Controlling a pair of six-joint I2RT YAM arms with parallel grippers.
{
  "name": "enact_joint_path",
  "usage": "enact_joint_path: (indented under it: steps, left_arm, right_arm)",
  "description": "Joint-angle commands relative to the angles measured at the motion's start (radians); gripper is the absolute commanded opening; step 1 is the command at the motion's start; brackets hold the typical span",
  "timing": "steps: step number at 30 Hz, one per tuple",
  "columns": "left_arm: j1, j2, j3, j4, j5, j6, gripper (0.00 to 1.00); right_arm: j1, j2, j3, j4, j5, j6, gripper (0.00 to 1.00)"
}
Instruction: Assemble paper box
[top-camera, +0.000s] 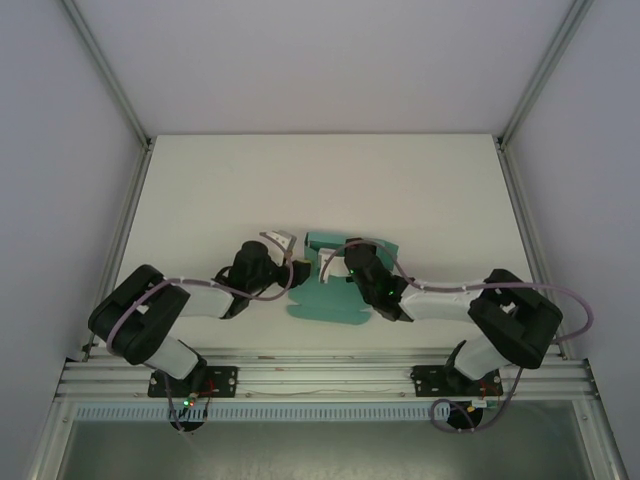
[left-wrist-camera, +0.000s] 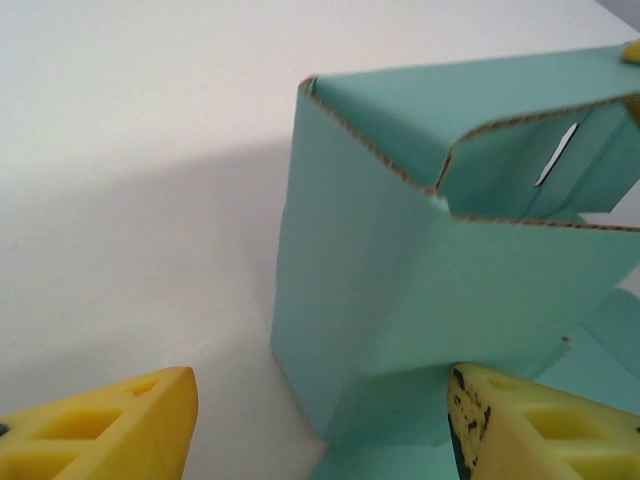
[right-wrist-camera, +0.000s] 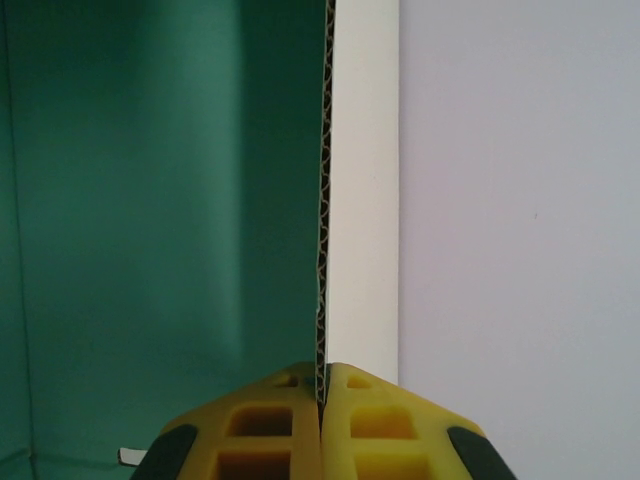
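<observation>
The paper box (top-camera: 322, 300) is teal-green card, partly folded up, lying at the near middle of the table between both arms. In the left wrist view its raised walls (left-wrist-camera: 400, 260) stand ahead, with a slot cut in the far wall. My left gripper (left-wrist-camera: 322, 385) is open; the box's near corner sits between the yellow fingers, the left finger (left-wrist-camera: 130, 425) well apart from it. From above, the left gripper (top-camera: 297, 268) is at the box's left side. My right gripper (right-wrist-camera: 322, 378) is shut on the edge of an upright card wall (right-wrist-camera: 150, 200), at the box's top (top-camera: 338, 262).
The white table (top-camera: 320, 180) stretches bare behind the box. Grey enclosure walls and metal frame posts (top-camera: 110, 70) bound it on both sides. A metal rail (top-camera: 320, 375) with the arm bases runs along the near edge.
</observation>
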Motion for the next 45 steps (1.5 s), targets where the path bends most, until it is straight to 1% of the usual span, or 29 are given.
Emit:
enact_joint_path:
  steps: [1,3,6,9,10,12,14,16,19,20,21,23,28,30,32,34,36,37,38,39,40,45]
  left_arm:
    - [-0.009,0.034,0.077,0.027,-0.004,0.031,0.67]
    - [-0.018,0.058,0.100,0.022,-0.030,0.045,0.67]
    - [-0.020,0.093,0.112,0.047,-0.052,0.041,0.61]
    - [-0.021,0.120,0.125,0.044,-0.071,0.035,0.48]
    - [-0.022,0.127,0.125,0.046,-0.075,0.032,0.43]
    - [-0.030,0.136,0.123,0.050,-0.092,0.028,0.36]
    - [-0.049,0.142,0.116,0.057,-0.138,0.035,0.31]
    - [-0.077,0.151,0.116,0.064,-0.225,0.047,0.19]
    - [-0.117,0.172,0.122,0.070,-0.313,0.074,0.06]
    - [-0.126,0.179,0.122,0.075,-0.323,0.084,0.04]
    - [-0.135,0.186,0.120,0.084,-0.338,0.088,0.00]
    - [-0.150,0.195,0.117,0.093,-0.347,0.100,0.00]
    - [-0.187,0.196,0.099,0.146,-0.355,0.109,0.00]
    - [-0.205,0.200,0.096,0.161,-0.370,0.114,0.00]
    - [-0.221,0.205,0.084,0.193,-0.393,0.120,0.00]
    - [-0.228,0.207,0.073,0.225,-0.398,0.113,0.00]
    - [-0.233,0.208,0.066,0.247,-0.380,0.109,0.00]
    - [-0.234,0.206,0.067,0.245,-0.379,0.106,0.00]
    - [-0.237,0.204,0.066,0.244,-0.377,0.106,0.00]
    - [-0.241,0.205,0.065,0.246,-0.383,0.104,0.00]
    - [-0.242,0.204,0.062,0.253,-0.384,0.104,0.00]
    - [-0.247,0.231,0.059,0.308,-0.366,0.080,0.00]
  right_arm:
    - [0.017,0.027,-0.009,-0.093,-0.009,0.016,0.00]
    - [0.020,0.027,-0.005,-0.112,-0.010,0.025,0.00]
    - [0.024,0.031,-0.008,-0.113,-0.001,0.016,0.00]
    - [0.025,0.023,-0.008,-0.128,-0.004,0.029,0.00]
    - [0.027,0.018,-0.007,-0.141,-0.011,0.037,0.00]
    - [0.028,0.010,-0.001,-0.168,-0.020,0.054,0.00]
    - [0.029,0.006,0.005,-0.171,-0.016,0.067,0.00]
    - [0.035,0.001,0.013,-0.179,-0.011,0.090,0.00]
    - [0.047,-0.019,0.037,-0.220,-0.017,0.163,0.00]
    - [0.048,-0.031,0.046,-0.239,-0.021,0.197,0.04]
    - [0.050,-0.048,0.056,-0.267,-0.027,0.240,0.12]
    - [0.050,-0.094,0.078,-0.330,-0.037,0.344,0.23]
    - [0.050,-0.272,0.091,-0.407,-0.103,0.624,0.45]
    - [0.050,-0.340,0.080,-0.450,-0.131,0.704,0.46]
    - [0.049,-0.427,0.058,-0.460,-0.119,0.781,0.58]
    - [0.023,-0.484,0.043,-0.442,-0.118,0.852,0.70]
    - [-0.027,-0.518,0.060,-0.462,-0.190,0.921,0.72]
    - [-0.052,-0.523,0.072,-0.468,-0.226,0.955,0.76]
    - [-0.076,-0.517,0.090,-0.478,-0.251,0.982,0.77]
    - [-0.089,-0.503,0.108,-0.473,-0.242,1.011,0.77]
    - [-0.100,-0.482,0.129,-0.472,-0.232,1.038,0.80]
    - [-0.122,-0.315,0.257,-0.521,-0.283,1.071,0.81]
